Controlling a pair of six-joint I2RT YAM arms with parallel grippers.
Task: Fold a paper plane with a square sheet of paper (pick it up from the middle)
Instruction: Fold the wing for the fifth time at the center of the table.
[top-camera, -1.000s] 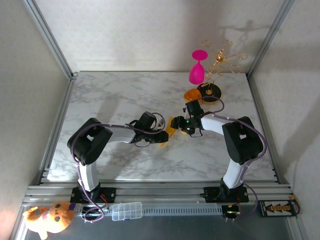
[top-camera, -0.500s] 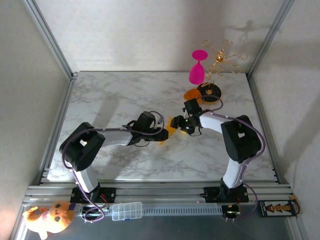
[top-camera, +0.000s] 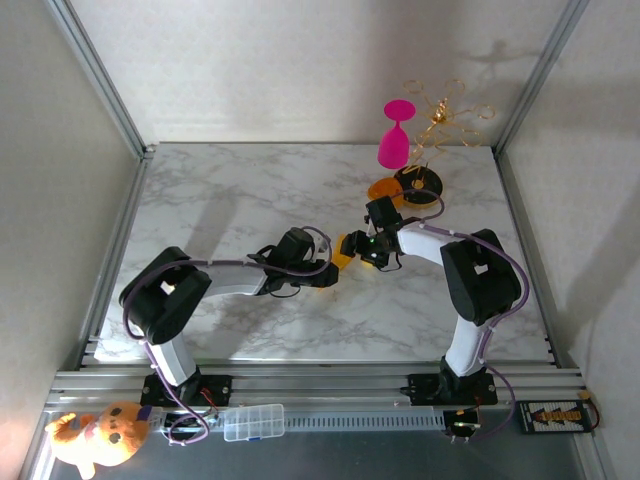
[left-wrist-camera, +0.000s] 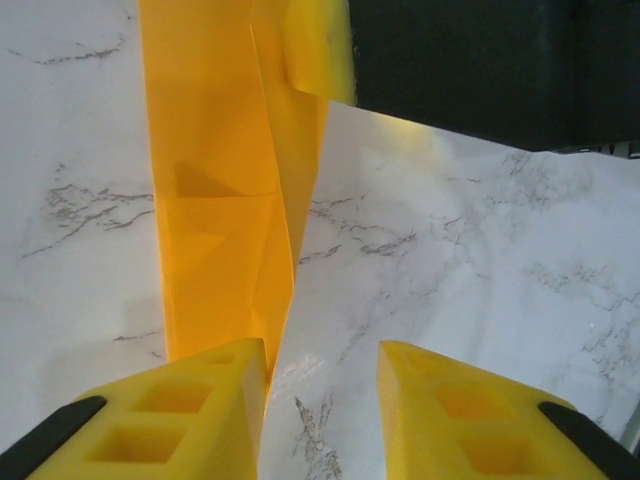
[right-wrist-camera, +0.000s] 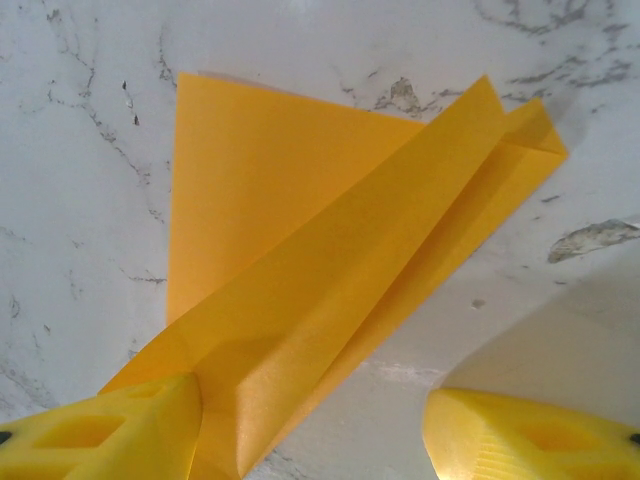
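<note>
Left gripper (left-wrist-camera: 322, 352) narrow, right gripper (right-wrist-camera: 320, 400) wide, both empty: I'm lining up a pinch on the creased yellow-orange paper sheet (left-wrist-camera: 220, 220) at 12 o'clock.

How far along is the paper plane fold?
Done: the sheet of paper is creased into a narrow, layered, pointed shape. In hand: the left gripper and right gripper stand open at its two ends. Left: probably final wing folds.

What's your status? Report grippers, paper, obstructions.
Left gripper open, right gripper open. Creased paper on table between them, not gripped. Pink glass, black disc beyond, apart from paper.
</note>
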